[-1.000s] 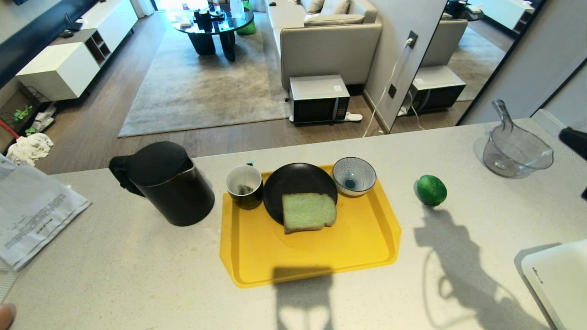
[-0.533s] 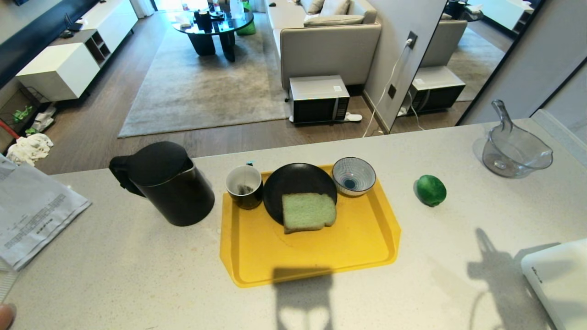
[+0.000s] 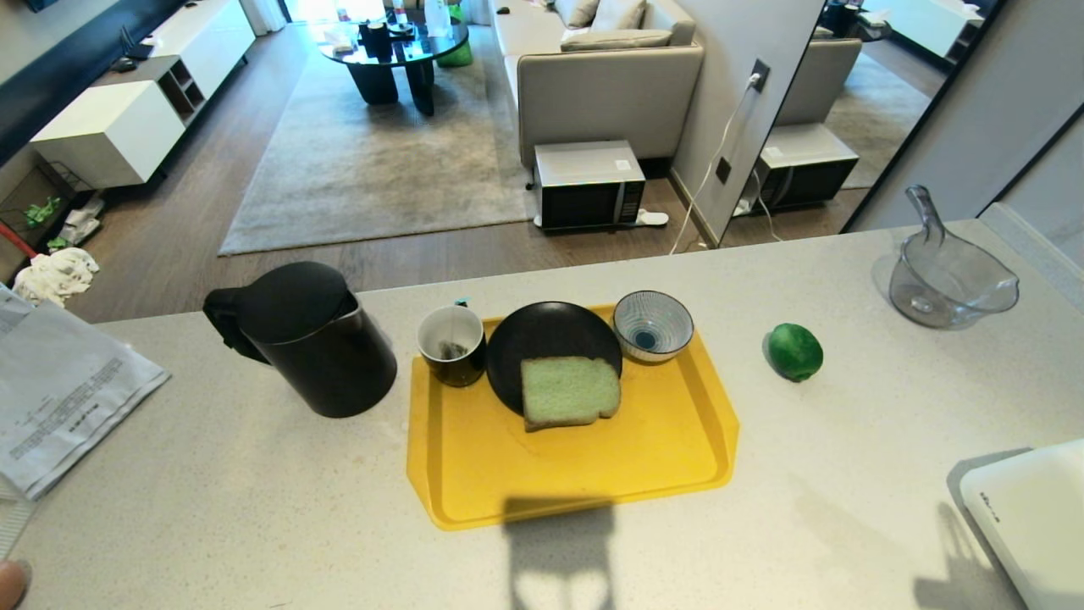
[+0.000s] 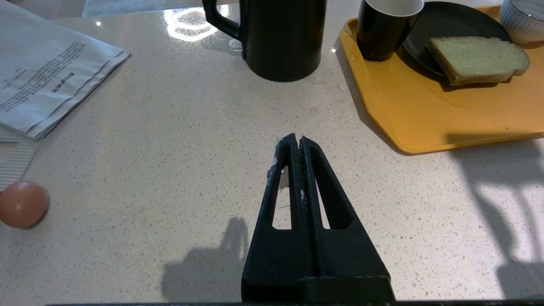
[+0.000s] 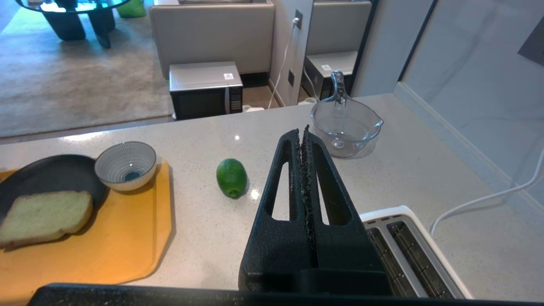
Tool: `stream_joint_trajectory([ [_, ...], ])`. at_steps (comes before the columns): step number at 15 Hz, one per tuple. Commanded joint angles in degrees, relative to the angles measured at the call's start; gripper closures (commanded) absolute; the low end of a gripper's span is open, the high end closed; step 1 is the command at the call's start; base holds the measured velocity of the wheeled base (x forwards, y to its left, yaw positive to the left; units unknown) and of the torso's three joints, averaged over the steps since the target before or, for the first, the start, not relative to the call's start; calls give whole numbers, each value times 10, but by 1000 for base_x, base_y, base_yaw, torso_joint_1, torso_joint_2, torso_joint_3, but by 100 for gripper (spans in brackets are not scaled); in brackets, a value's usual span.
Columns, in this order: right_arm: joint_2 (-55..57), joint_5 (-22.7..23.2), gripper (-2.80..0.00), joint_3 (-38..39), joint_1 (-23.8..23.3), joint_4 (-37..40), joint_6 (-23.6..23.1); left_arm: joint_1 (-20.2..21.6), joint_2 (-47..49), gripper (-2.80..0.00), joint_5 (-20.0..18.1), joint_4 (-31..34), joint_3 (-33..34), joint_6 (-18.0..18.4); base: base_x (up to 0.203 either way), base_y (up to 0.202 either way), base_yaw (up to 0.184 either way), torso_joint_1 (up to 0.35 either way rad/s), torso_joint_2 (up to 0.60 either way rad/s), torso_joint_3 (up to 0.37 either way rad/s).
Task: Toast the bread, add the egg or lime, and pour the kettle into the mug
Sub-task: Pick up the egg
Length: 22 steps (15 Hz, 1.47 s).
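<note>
Neither end effector visible from the head; only arm shadows on the speckled tabletop [image 3: 254,508]. Yellow tray [image 3: 584,474] at centre, carrying black plate [image 3: 542,335] with bread [image 3: 569,391] lying half over its near rim, mug [image 3: 451,343] at the tray's far left corner, striped bowl [image 3: 654,326] at its far right corner. Kettle [image 3: 309,339] just left of the tray, lime [image 3: 794,352] alone to the tray's right, glass jug [image 3: 948,284] farther right, white toaster [image 3: 1033,517] at the near right edge, papers [image 3: 59,390] at far left.

From the left wrist: left end effector [image 4: 296,140] pressed together, empty, hovering over bare tabletop. Kettle [image 4: 282,38] straight ahead of the tips, mug [image 4: 384,27] and bread [image 4: 478,59] ahead on the tray side, egg [image 4: 21,204] well off to the opposite side, near the papers.

From the right wrist: right end effector [image 5: 301,134] pressed together, empty. Lime [image 5: 231,177] just beside the fingers toward the tray, glass jug [image 5: 344,123] ahead, toaster [image 5: 408,250] beneath the wrist, bread [image 5: 42,216] well apart on the plate.
</note>
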Motion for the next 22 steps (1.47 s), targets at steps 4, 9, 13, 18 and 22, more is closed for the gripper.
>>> stream_joint_trajectory([
  [4,-128,70,0,143,-21,0,-2,0,-1,0,0,-1,10,0,0,0,0,0,0,0],
  [9,-177,111,0,218,-23,66,-7,0,-1,0,0,0,10,0,0,0,0,0,0,0],
  [13,-177,114,0,218,-23,113,-11,0,-1,0,0,-1,10,0,0,0,0,0,0,0],
  [18,-177,129,0,218,-23,141,-7,0,-1,0,0,0,10,0,0,0,0,0,0,0],
  [22,-177,127,0,218,-23,143,-13,0,-1,0,1,0,10,0,0,0,0,0,0,0],
])
